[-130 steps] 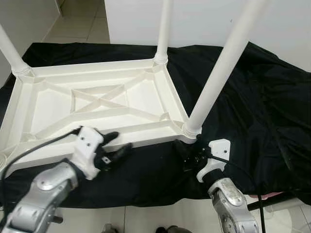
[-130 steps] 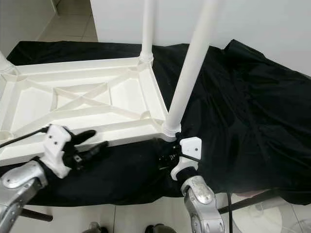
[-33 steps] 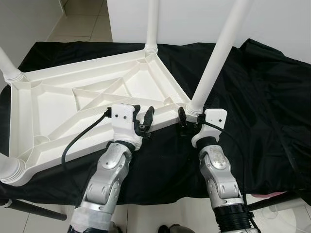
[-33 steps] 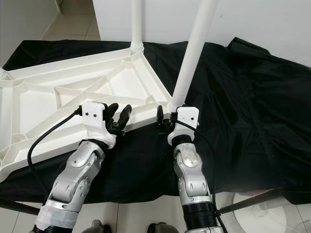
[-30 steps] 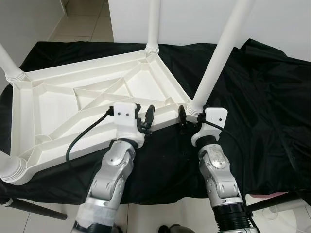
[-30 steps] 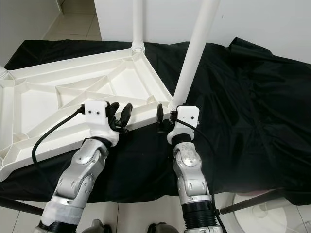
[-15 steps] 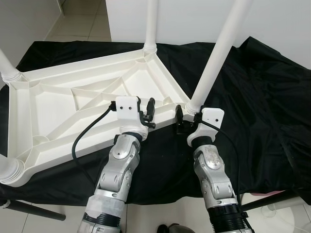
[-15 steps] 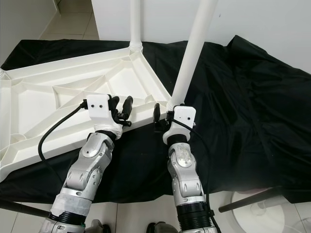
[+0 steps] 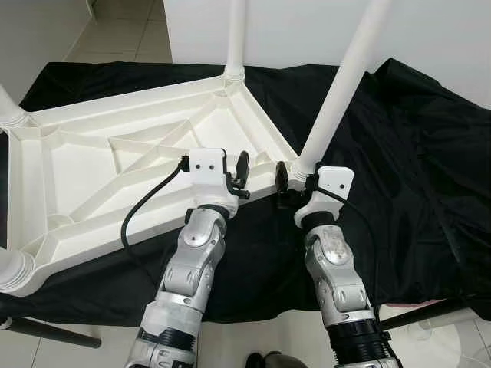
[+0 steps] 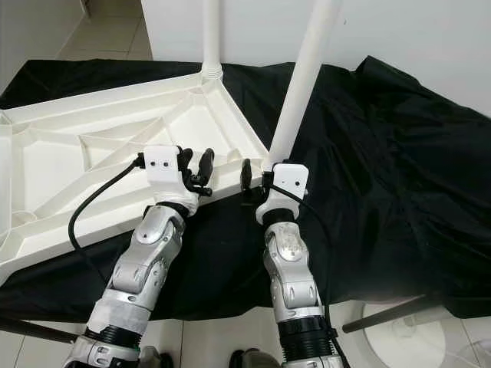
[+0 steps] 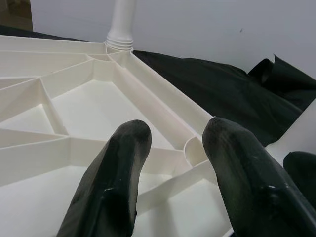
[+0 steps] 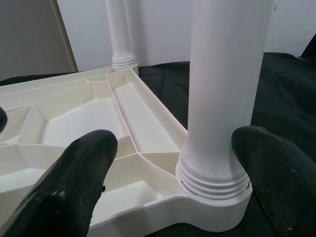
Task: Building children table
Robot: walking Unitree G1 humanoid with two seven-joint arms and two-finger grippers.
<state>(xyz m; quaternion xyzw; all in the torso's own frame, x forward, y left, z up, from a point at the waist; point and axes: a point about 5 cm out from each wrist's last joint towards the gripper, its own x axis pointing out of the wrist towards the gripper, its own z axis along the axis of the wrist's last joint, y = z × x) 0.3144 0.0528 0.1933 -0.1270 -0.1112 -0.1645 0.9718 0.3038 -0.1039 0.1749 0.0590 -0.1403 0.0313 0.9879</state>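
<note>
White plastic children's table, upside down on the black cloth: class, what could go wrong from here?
1. The right gripper, open around the base of the near white leg, could tilt the leg if it closes off-centre.
2. The left gripper, open at the upturned white plastic table rim, may slide it across the loose black cloth.

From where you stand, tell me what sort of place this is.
Probably a room in a home, used as an assembly spot: pale floor tiles, a plain white wall, and a black cloth spread under an upside-down white plastic table with its legs pointing up.
</note>
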